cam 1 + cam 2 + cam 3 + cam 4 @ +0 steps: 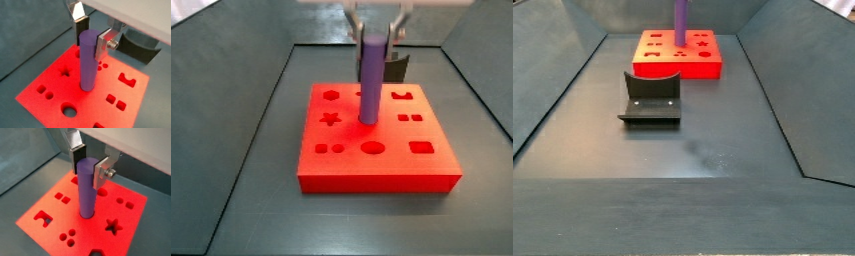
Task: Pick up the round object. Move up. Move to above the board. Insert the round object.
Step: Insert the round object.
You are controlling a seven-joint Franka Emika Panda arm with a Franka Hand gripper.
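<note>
Nearest in a side view: the fixture [651,98] on the grey desk [714,150], standing apart, out of play. Further back, the board [378,150], red, cut-outs facing up. Standing upright on it, the round object [370,85], lower end at a round hole near the board's middle, looks partly in. Up top, the gripper [89,162], jaws clenched on the peg's upper end, probably keeping it plumb so it slides in straight.
</note>
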